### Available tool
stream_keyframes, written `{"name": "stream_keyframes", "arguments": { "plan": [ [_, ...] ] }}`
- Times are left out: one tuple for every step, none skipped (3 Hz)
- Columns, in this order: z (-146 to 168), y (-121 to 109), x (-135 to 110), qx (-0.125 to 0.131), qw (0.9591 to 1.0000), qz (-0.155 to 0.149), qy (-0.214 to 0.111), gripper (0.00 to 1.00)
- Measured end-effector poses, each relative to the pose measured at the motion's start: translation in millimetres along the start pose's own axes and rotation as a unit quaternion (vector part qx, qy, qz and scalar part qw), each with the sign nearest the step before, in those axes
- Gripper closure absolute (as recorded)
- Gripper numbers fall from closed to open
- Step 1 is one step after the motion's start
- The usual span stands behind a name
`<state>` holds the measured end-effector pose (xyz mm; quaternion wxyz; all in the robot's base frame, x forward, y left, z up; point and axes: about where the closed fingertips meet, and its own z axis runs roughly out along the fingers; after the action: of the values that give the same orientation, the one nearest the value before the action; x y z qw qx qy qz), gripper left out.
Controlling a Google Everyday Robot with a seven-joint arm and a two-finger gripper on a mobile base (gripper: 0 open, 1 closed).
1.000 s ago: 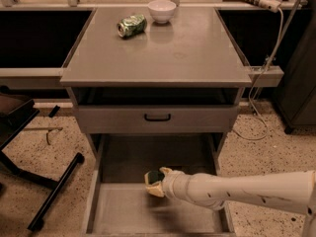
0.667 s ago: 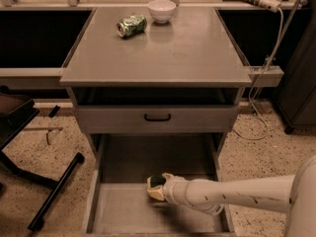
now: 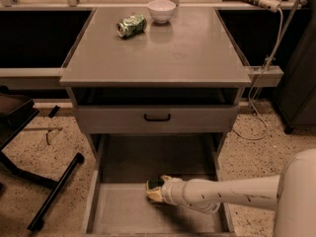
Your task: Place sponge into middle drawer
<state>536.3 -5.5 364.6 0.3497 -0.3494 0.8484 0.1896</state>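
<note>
Clasping sponge (image 3: 153, 195), gripper fingers (image 3: 164, 180) low inside middle drawer (image 3: 123, 212).

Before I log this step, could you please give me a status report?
Status: claw low inside middle drawer; sponge at its tip, over the bare floor; nothing blocking.

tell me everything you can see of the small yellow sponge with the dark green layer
The small yellow sponge with a dark green scrub layer is a rectangular block, dark side up, with pale yellow foam below. It sits at the tip of the robot's white gripper, low inside the open grey metal middle drawer, near the centre of its floor. The gripper covers its right end. Whether it touches the floor cannot be told.
</note>
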Motion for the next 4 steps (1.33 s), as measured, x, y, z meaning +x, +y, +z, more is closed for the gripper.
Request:
{"name": "stream_keyframes", "arguments": {
  "plan": [
    [0.0, 0.0, 0.0, 0.000, 1.0000, 0.000, 0.000, 0.81],
    [0.0, 0.0, 0.0, 0.000, 1.0000, 0.000, 0.000, 0.58],
    [0.0, 0.1, 0.0, 0.000, 1.0000, 0.000, 0.000, 0.35],
    [0.1, 0.1, 0.0, 0.000, 1.0000, 0.000, 0.000, 0.12]
  ]
}}
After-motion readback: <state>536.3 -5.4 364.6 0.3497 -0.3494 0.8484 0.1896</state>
